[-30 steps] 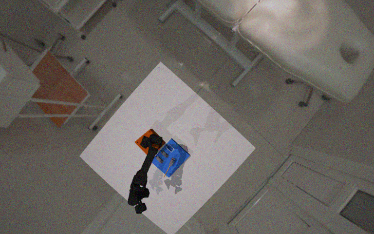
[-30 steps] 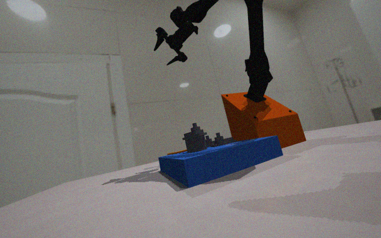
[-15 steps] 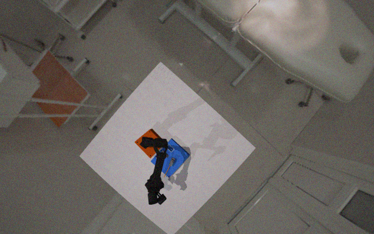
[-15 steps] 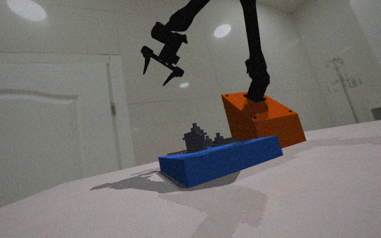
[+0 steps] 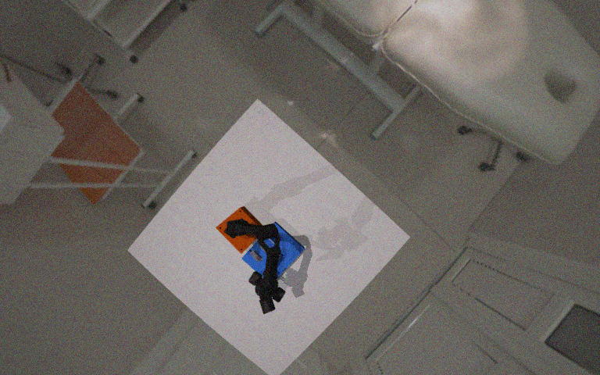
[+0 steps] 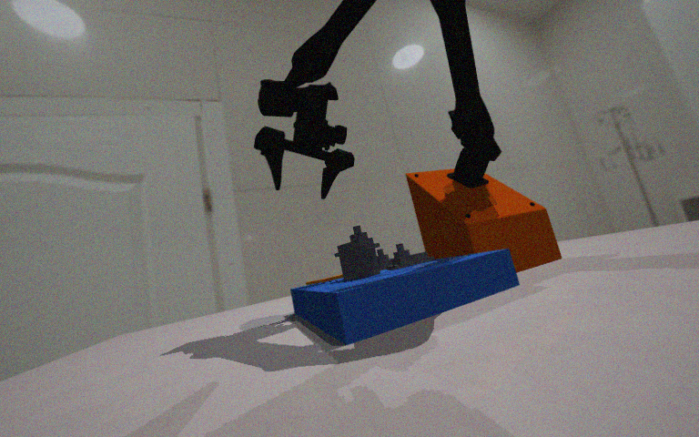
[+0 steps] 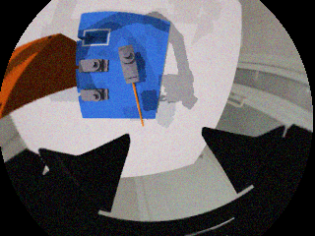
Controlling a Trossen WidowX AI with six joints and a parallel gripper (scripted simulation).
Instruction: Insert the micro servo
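Observation:
The loose grey servo (image 6: 358,259) (image 7: 128,69) stands on the blue deck (image 5: 289,252) (image 6: 428,293) (image 7: 115,107), output shaft up. Its orange cable (image 6: 321,279) (image 7: 138,104) runs out past the deck's edge in the wrist view. The pocket (image 7: 96,37), outlined in white, is empty, at the deck's upper left corner in the wrist view. My gripper (image 6: 300,193) (image 7: 167,134) is open and empty, high above the deck. In the exterior view its fingers point down, up and to the left of the servo. In the top view the arm hides the loose servo.
Two seated servos (image 7: 94,65) (image 7: 94,95) stand in a row with the empty pocket, left of the loose servo in the wrist view. An orange block (image 5: 241,213) (image 6: 497,239) (image 7: 51,79) stands beside the deck, with the arm's base on top.

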